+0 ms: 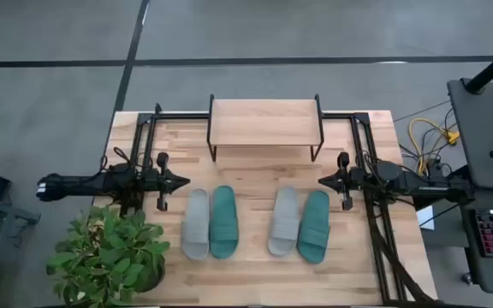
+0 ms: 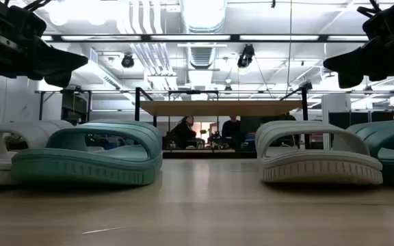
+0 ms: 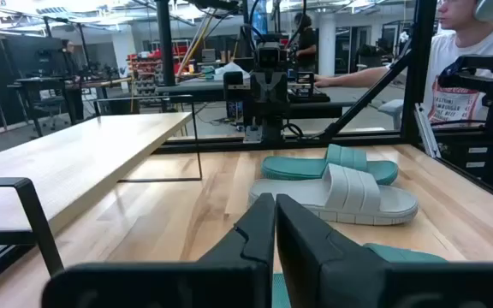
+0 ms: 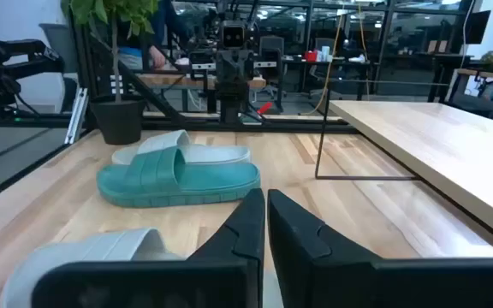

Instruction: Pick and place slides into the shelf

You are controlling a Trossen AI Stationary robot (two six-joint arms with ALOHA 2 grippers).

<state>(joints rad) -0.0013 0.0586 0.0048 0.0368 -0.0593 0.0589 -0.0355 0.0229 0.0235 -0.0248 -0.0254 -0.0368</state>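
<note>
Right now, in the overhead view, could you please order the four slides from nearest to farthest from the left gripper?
From the left gripper, shut at the table's left side:
1. Left grey slide, beside the plant.
2. Left teal slide, touching that grey one on its inner side.
3. Right grey slide, past the table's middle.
4. Right teal slide, farthest, below the right gripper.

Matt rubber slides [image 1: 221, 222] are lying before the shelf [image 1: 264, 122], showing its smooth pale wood and thin black metal legs.
</note>
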